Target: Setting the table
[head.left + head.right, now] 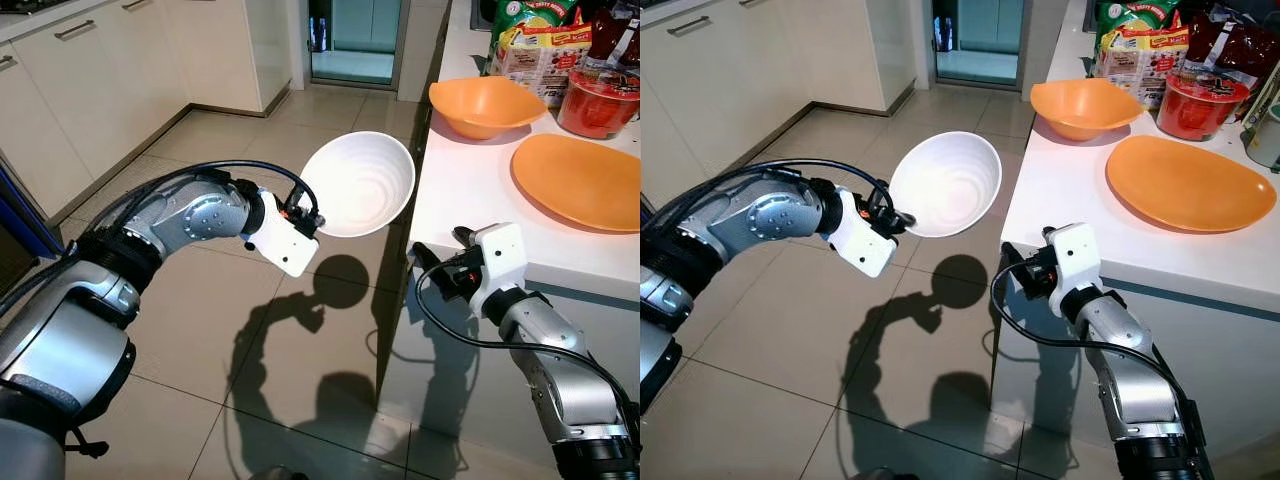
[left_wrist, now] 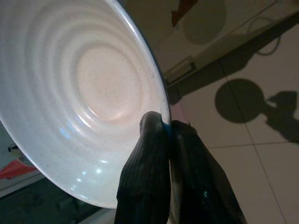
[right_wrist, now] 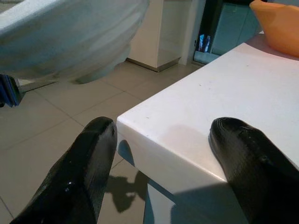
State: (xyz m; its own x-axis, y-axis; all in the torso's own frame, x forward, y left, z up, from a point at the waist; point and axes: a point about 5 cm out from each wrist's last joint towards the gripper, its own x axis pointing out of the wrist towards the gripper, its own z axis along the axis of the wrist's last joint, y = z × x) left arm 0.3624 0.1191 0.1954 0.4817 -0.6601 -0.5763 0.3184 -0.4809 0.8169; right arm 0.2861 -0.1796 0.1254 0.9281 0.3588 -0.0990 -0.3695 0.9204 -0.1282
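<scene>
bowl carriage is the step in hand: the left gripper (image 1: 312,218) pinches the rim of a white bowl (image 1: 358,183) and holds it tilted in the air over the tiled floor (image 1: 200,330), just beside the near corner of the white table (image 1: 470,200) and not yet above it. to do this well, the arm should probably lift the bowl clear of the table edge, carry it across to the bare patch near the corner, level it and lower it flat before the fingers let go, keeping off the orange bowl (image 1: 485,104) and the orange plate (image 1: 578,179) farther in. the right gripper (image 1: 440,255) waits low at the table's corner, its fingers spread wide and holding nothing. the left wrist view shows what the head views do not: one finger (image 2: 147,172) inside the rim and one outside, closed tight on the edge. the right wrist view shows the bowl's underside in the air beside the table corner.
</scene>
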